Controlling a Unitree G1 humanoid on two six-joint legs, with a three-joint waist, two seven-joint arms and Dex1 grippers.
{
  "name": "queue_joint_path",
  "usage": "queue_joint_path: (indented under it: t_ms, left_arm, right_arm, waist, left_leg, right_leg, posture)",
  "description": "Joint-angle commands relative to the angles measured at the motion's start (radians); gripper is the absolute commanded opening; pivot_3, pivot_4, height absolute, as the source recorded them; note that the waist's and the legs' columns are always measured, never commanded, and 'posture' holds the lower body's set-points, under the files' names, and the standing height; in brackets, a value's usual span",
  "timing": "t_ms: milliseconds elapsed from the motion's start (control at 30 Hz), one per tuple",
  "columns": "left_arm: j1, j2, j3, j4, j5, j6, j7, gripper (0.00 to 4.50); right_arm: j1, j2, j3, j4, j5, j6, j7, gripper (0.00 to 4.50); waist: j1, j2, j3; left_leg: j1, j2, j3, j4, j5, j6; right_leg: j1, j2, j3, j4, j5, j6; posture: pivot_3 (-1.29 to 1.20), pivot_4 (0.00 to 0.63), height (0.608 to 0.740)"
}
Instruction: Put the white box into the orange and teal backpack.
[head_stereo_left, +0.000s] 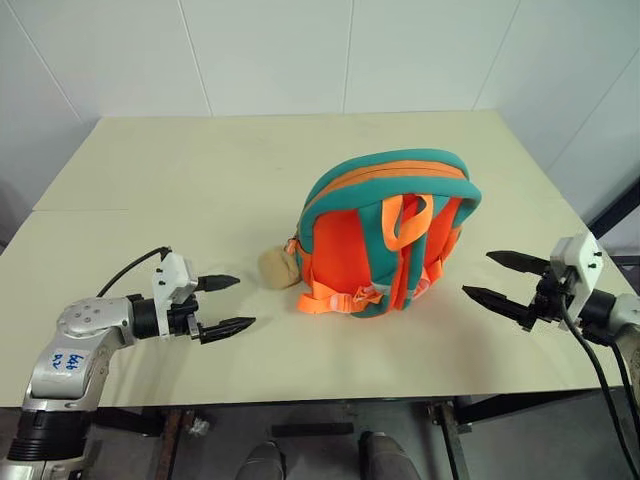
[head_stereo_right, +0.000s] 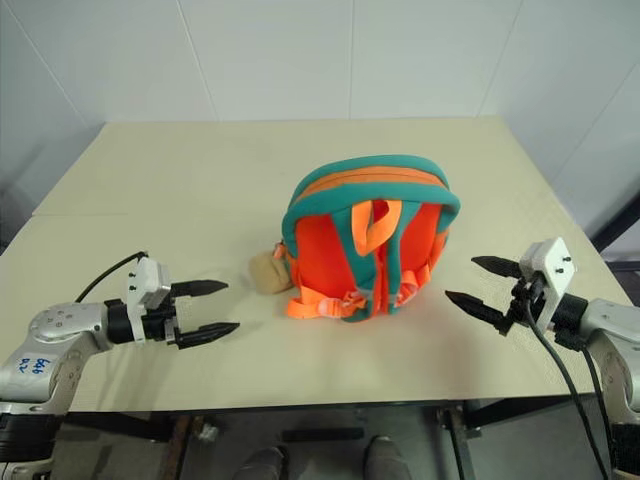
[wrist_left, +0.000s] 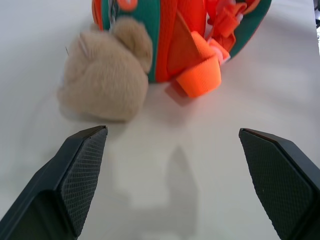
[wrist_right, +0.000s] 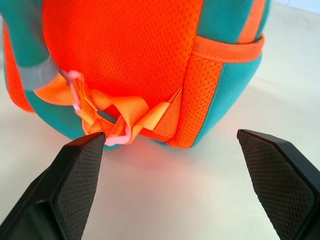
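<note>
Black left pincer (head_stereo_left: 226, 303) and right pincer (head_stereo_left: 503, 277) gape wide, empty.

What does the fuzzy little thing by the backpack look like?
On the pale table stands an orange and teal backpack. Low at its side, toward the robot's left hand, lies a tan plush charm, touching the bag. It is the one soft, furry, beige thing beside all that bright orange.

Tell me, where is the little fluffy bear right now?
The tan plush bear lies on the table right against the left side of the orange and teal backpack, between it and the open left gripper.
</note>
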Motion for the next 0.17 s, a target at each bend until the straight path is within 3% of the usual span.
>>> queue_joint_path:
  t_ms: [33, 167]
  left_arm:
    - [-0.033, 0.002, -0.003, 0.006, -0.005, -0.037, -0.001, 4.5]
    - [-0.044, -0.01, -0.006, 0.004, -0.003, -0.04, 0.025, 4.5]
  right_arm:
    - [0.03, -0.034, -0.002, -0.025, -0.007, -0.022, 0.031, 4.46]
    - [0.036, -0.031, 0.047, 0.002, -0.054, -0.069, 0.038, 4.46]
  waist:
    - [0.001, 0.0, 0.0]
    - [0.001, 0.0, 0.0]
  left_leg:
    - [0.0, 0.0, 0.0, 0.0, 0.0, 0.0]
    - [0.0, 0.0, 0.0, 0.0, 0.0, 0.0]
  right_leg:
    - [0.0, 0.0, 0.0, 0.0, 0.0, 0.001]
    - [0.0, 0.0, 0.0, 0.0, 0.0, 0.001]
  posture:
    - [0.0, 0.15, 0.74]
    - [0.0, 0.15, 0.74]
